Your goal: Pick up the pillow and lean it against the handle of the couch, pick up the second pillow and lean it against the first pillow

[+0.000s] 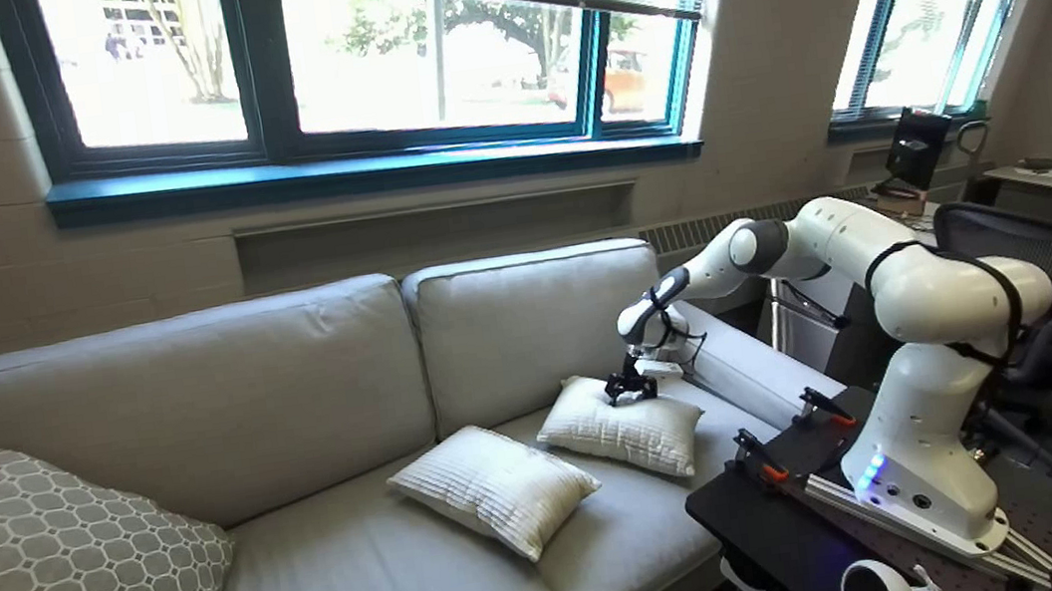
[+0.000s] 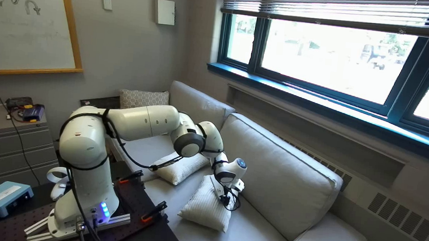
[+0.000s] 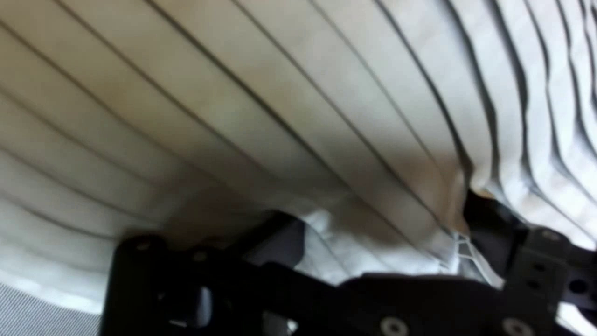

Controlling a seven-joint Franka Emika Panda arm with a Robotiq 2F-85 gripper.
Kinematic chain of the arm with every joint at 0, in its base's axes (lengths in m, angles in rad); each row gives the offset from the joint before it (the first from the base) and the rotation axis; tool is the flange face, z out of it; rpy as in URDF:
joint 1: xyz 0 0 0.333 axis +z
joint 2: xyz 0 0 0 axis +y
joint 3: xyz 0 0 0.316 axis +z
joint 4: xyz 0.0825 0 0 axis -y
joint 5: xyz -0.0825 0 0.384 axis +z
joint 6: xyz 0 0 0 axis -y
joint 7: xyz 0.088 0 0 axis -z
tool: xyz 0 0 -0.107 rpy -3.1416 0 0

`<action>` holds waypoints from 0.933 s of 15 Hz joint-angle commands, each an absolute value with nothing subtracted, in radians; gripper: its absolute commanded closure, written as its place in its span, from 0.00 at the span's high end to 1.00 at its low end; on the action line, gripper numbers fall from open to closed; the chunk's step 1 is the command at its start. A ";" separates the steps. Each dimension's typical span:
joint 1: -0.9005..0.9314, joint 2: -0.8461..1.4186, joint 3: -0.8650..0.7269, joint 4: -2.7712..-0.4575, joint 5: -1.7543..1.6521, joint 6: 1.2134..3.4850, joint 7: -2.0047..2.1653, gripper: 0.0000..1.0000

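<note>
The off-white pillow (image 1: 594, 438) lies tilted on the couch's seat near the padded handle of the couch (image 1: 760, 362), with a gap between them. My gripper (image 1: 631, 391) is down on top of this pillow, touching its upper part. In the wrist view the ribbed pillow cloth (image 3: 261, 116) fills most of the picture. The jaws stand wide apart there, the fingers (image 3: 282, 240) pressing into the cloth, which bulges between them. Their very tips are partly sunk in folds. Beside it, farther from the handle, the second pillow (image 1: 500, 489) rests on the couch (image 1: 339, 569).
A big grey patterned cushion (image 1: 69, 582) leans at the couch's far end. Back cushions (image 1: 540, 329) rise close behind the gripper. The robot's dark table (image 2: 157, 236), with clamps (image 2: 154, 212) at its edge, stands by the couch front.
</note>
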State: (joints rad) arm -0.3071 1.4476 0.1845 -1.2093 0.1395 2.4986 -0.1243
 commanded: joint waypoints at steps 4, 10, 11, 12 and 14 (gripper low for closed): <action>-0.358 1.465 0.237 -1.181 0.294 2.443 -0.198 0.44; -0.306 1.434 0.215 -1.181 0.289 2.501 -0.127 0.03; -0.287 1.416 0.196 -1.196 0.287 2.530 -0.092 0.00; -0.263 1.383 0.169 -1.230 0.288 2.576 -0.039 0.00; -0.220 1.317 0.123 -1.298 0.296 2.666 0.070 0.01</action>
State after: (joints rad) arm -0.2845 1.4232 0.1894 -1.1815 0.2859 2.5539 -0.0684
